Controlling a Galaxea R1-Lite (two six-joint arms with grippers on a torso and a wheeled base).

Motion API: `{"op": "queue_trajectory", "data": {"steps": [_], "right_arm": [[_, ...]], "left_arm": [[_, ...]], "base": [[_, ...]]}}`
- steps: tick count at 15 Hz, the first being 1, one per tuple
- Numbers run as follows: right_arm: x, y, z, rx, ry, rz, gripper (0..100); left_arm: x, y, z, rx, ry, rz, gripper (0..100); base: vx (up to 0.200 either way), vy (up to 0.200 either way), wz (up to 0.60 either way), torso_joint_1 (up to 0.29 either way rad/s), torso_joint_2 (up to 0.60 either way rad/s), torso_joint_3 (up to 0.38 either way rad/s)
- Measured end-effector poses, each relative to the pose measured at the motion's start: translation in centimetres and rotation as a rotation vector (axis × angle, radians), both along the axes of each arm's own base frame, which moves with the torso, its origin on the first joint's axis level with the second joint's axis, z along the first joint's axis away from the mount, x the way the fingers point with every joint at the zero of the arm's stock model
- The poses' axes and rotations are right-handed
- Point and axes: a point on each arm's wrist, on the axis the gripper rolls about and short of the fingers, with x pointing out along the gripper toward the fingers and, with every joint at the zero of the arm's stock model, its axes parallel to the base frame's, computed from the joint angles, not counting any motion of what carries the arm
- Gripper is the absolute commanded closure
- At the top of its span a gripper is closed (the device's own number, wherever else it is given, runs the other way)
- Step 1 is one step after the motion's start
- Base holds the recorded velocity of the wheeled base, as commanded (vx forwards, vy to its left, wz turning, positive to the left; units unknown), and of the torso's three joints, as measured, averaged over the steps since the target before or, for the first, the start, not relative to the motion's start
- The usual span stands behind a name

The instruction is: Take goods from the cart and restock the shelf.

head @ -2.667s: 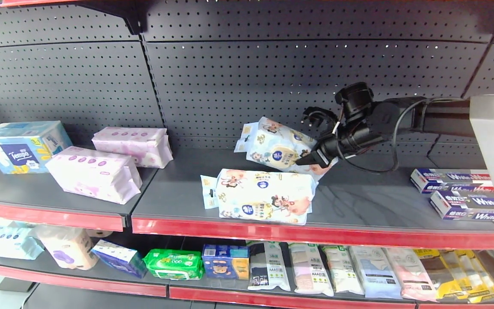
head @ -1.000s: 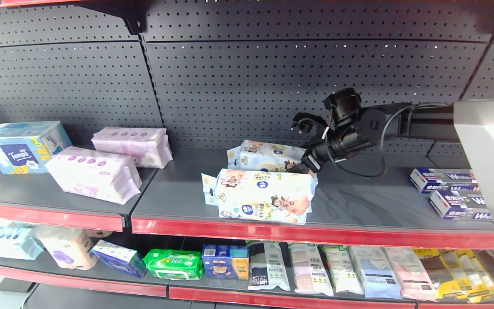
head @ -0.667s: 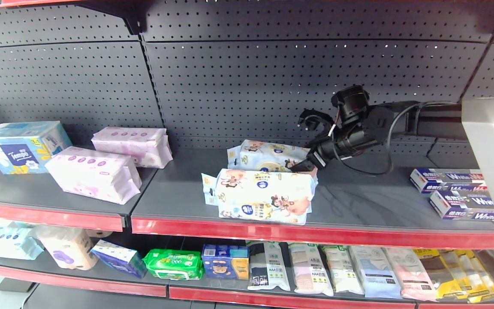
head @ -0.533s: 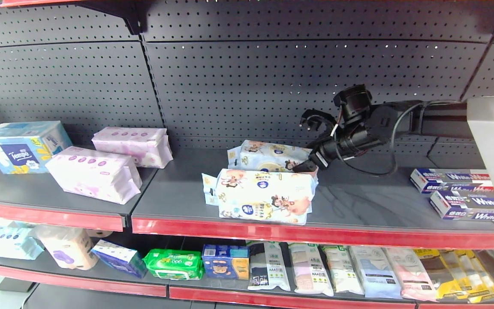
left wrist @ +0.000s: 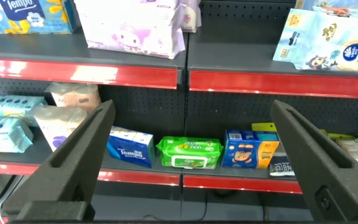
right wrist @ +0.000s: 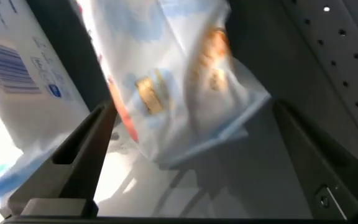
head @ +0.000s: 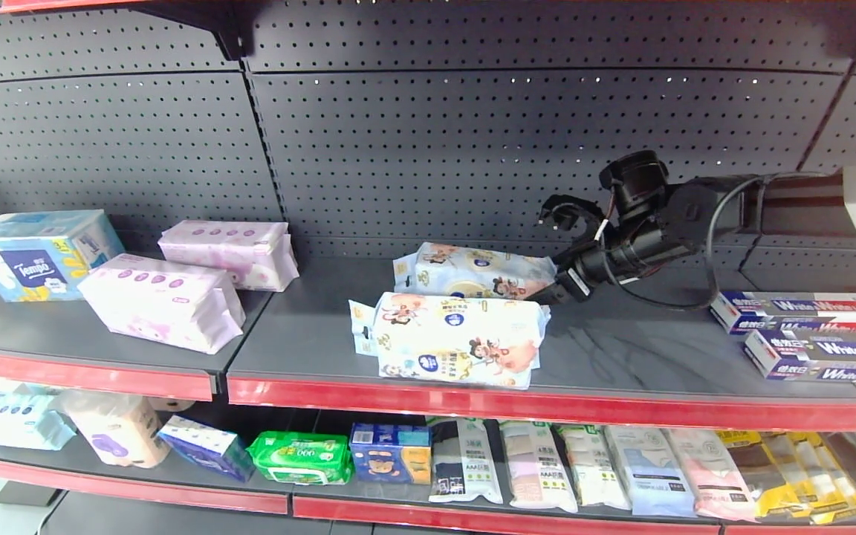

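Two cartoon-printed tissue packs lie on the middle shelf (head: 621,349). The front pack (head: 458,338) sits near the red edge, and the rear pack (head: 472,271) lies flat just behind it. My right gripper (head: 563,284) hovers at the rear pack's right end, open, with its fingers off the wrapper. In the right wrist view the rear pack (right wrist: 173,81) lies ahead of the right gripper (right wrist: 191,118), beside the front pack (right wrist: 17,74). My left gripper (left wrist: 191,109) is open and holds nothing. It faces the shelf front below the front pack (left wrist: 334,37).
Two pink packs (head: 164,297) and a blue tissue box (head: 41,253) fill the shelf's left part. Toothpaste boxes (head: 799,308) lie at its right end. Bare shelf lies between the packs and the toothpaste. The lower shelf (head: 472,513) holds wipes, tissues and bagged goods.
My right gripper lowered the tilted rear pack flat onto the shelf behind the front pack, let go of it and drew back a little to the right.
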Motion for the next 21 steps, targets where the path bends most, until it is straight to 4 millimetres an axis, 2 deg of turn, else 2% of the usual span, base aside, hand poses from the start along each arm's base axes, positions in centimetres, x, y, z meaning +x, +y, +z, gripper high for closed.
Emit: {"op": "queue_trajectory", "data": {"steps": [9, 10, 21], "right_arm": [[0.0, 0.9, 0.3, 0.015, -0.012, 0.023, 0], [0.0, 1.2, 0.3, 0.016, -0.014, 0.030, 100], [0.3, 1.8, 0.0, 0.040, -0.032, 0.071, 100]], "left_arm": [[0.0, 0.0, 0.0, 0.000, 0.001, 0.000, 0], [0.0, 0.0, 0.0, 0.000, 0.000, -0.001, 0], [0.0, 0.0, 0.0, 0.000, 0.000, 0.000, 0]], "base": [[0.000, 0.000, 0.00, 0.000, 0.00, 0.000], [0.000, 0.000, 0.00, 0.000, 0.00, 0.000], [0.000, 0.000, 0.00, 0.000, 0.00, 0.000]]}}
